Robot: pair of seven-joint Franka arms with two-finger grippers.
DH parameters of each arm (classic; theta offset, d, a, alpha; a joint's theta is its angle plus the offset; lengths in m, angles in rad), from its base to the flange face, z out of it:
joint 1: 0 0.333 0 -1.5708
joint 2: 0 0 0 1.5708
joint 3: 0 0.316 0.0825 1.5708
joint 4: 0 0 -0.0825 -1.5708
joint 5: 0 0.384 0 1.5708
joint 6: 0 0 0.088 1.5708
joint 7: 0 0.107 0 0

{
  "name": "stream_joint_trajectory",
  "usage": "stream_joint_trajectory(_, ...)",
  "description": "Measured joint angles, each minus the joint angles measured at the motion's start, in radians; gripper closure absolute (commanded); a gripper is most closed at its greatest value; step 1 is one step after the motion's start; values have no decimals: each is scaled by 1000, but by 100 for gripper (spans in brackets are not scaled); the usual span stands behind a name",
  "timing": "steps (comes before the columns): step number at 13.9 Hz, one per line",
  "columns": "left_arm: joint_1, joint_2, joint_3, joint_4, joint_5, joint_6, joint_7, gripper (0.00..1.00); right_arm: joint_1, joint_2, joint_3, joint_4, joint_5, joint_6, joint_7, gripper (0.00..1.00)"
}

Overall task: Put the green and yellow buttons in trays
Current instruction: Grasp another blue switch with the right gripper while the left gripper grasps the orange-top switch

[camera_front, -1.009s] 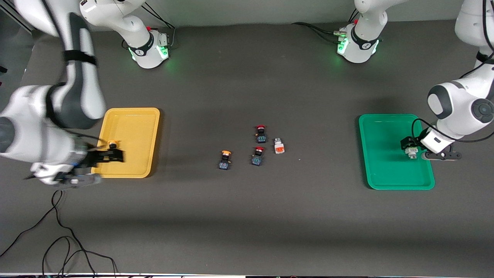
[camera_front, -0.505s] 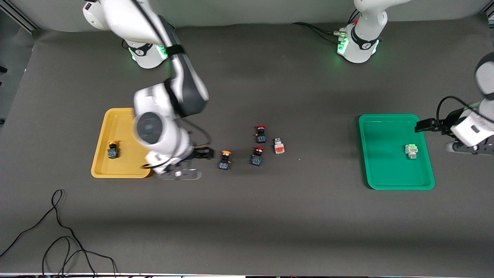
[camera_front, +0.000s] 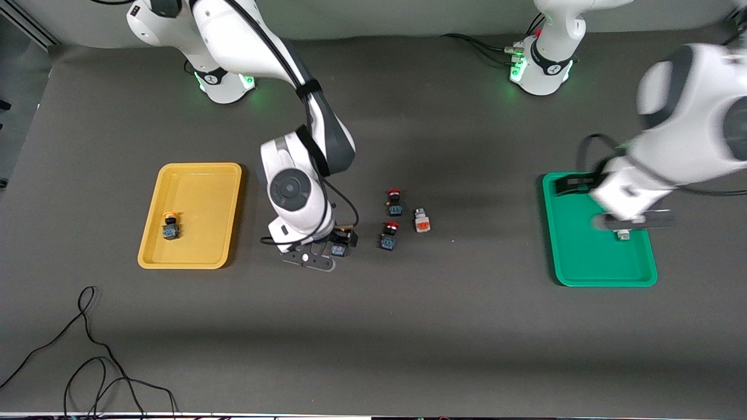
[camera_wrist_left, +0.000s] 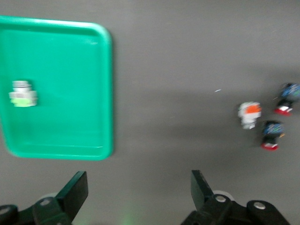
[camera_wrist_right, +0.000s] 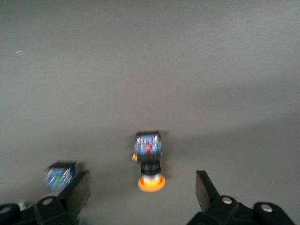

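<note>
The right gripper (camera_front: 338, 242) has left the yellow tray (camera_front: 189, 256), where it hung a second ago, and now sits low over the yellow-capped button (camera_front: 338, 249) on the bare table, near the middle cluster. Its fingers (camera_wrist_right: 206, 190) are spread wide with nothing between them; in the right wrist view that button (camera_wrist_right: 149, 159) lies on its side in the gap, untouched, cap toward the camera.

The button it was over a second ago stays where it was dropped: a yellow-capped one (camera_front: 170, 226) lies in the yellow tray, toward the edge away from the middle of the table.

The left gripper (camera_wrist_left: 136, 192) has lifted off the green tray (camera_front: 604, 274) and swung up; its jaws stand open and empty. The arm is blurred in the front view and covers part of that tray. The white button with the green block (camera_wrist_left: 22, 93) lies in the green tray (camera_wrist_left: 65, 136), only its end (camera_front: 623, 235) peeping out beneath the arm in the front view.

In the middle of the table nothing has shifted: two red-capped switches (camera_front: 394, 202) (camera_front: 389, 235) lie one nearer the front camera than the other, and the white button with the orange block (camera_front: 421, 221) lies just beside them, toward the left arm's end.
</note>
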Motion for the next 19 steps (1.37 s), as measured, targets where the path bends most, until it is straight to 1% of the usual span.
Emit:
stream_joint_trajectory(2,-94,60,-2,4,0,88,-106,2,-4,48,22,-39,3,118,4,0)
stream_joint_trajectory(4,-158,127,-2,4,0,172,-186,1,-5,68,47,-89,4,210,6,1)
stream_joint_trajectory(5,-186,161,-1,5,0,210,-223,1,-5,70,56,-105,4,229,7,8)
stream_joint_trajectory(6,-214,195,-1,5,1,245,-258,1,-4,70,64,-113,4,236,8,22)
stream_joint_trajectory(7,-241,230,-1,5,2,278,-287,1,-4,70,67,-114,4,236,8,39)
stream_joint_trajectory(8,-268,265,-1,5,2,312,-312,1,-3,69,68,-114,4,236,9,53)
stream_joint_trajectory(9,-293,299,-1,5,3,348,-343,1,-3,69,68,-113,4,236,9,65)
stream_joint_trajectory(10,-316,332,0,5,4,389,-372,1,-4,68,68,-113,4,236,9,73)
stream_joint_trajectory(11,-333,364,0,5,9,426,-391,1,-4,68,68,-113,4,236,9,76)
stream_joint_trajectory(12,-344,396,0,5,25,455,-402,1,-4,67,68,-113,4,236,9,76)
stream_joint_trajectory(15,-349,471,3,5,73,489,-408,1,-4,45,66,-105,4,218,6,76)
stream_joint_trajectory(17,-350,502,3,6,76,506,-410,1,-6,-14,45,-80,3,105,-21,76)
stream_joint_trajectory(19,-353,520,3,5,77,538,-418,1,-10,-97,1,-42,3,-49,-64,76)
